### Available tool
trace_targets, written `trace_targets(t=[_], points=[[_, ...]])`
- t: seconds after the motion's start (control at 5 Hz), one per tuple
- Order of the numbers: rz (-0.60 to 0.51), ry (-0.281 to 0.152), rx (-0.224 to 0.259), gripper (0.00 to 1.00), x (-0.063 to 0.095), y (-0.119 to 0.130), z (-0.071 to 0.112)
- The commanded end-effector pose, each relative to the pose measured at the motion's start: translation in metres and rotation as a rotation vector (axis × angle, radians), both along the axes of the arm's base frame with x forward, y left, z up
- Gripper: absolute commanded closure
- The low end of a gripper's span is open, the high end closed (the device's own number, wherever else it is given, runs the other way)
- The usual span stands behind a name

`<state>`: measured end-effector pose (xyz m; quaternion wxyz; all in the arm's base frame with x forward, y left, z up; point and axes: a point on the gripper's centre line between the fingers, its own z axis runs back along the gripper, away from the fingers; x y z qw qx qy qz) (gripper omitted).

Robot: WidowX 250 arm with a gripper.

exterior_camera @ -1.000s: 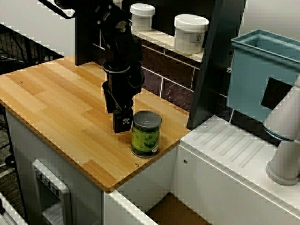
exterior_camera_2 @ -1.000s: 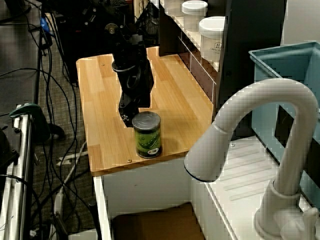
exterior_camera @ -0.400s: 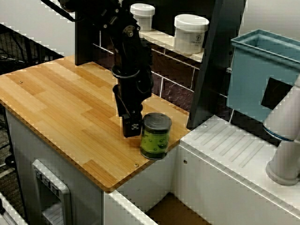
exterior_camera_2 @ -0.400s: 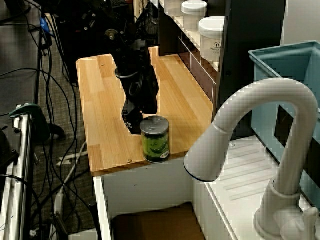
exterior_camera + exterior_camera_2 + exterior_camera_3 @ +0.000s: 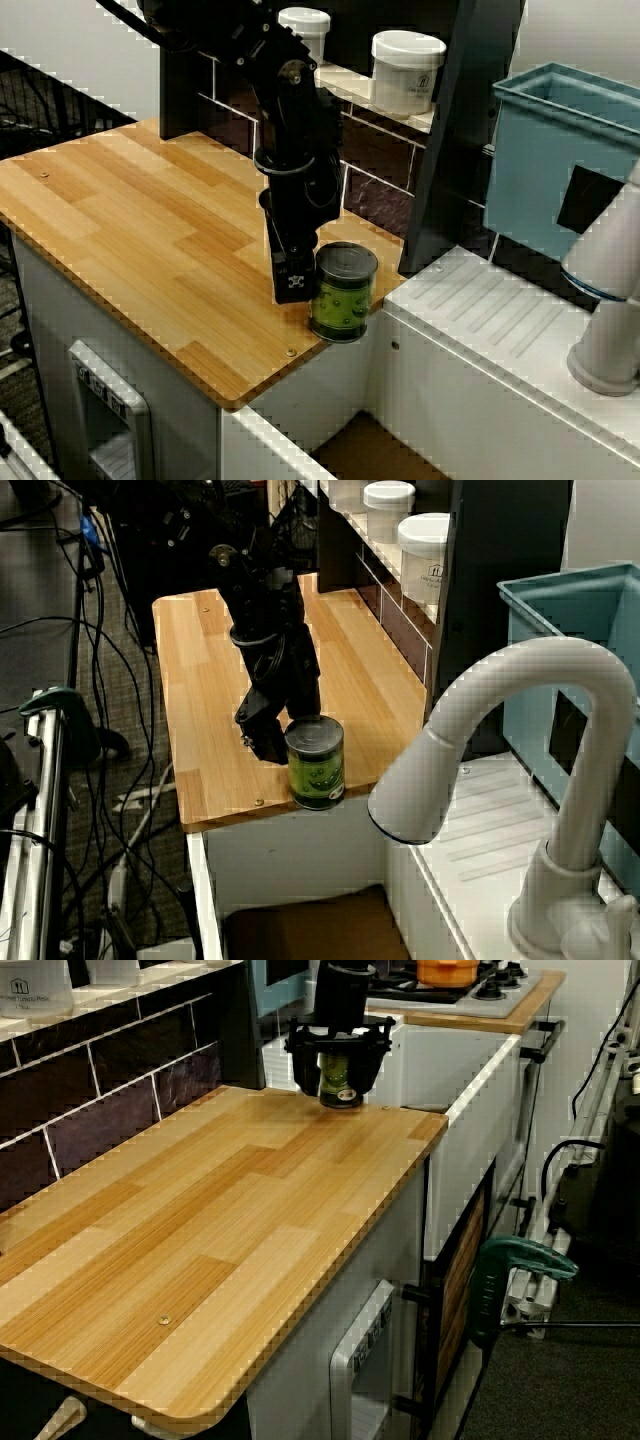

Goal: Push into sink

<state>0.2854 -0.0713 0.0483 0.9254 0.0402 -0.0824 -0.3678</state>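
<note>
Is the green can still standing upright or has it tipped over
Upright: the can stands on its base at the wooden counter edge, lid up, gripper against its side.

Black robot arm (image 5: 295,130) angled steeply down, wrist near vertical, black gripper (image 5: 292,280) low; jaws pointing downward, opening not discernible.

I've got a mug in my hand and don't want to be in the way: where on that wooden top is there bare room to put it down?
Most of the wooden counter is bare, from its far end up to the black gripper. The corner nearest the sink is crowded: there the gripper presses against a green can at the very edge.
</note>
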Motion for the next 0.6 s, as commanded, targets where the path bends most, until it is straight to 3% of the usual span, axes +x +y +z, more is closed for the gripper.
trace_targets(t=[0.0, 0.4], points=[[-0.19, -0.002, -0.022, 0.0, -0.0041, -0.0165, 0.0116], [-0.234, 0.015, -0.03, 0.0, -0.0107, -0.0243, 0.0117]])
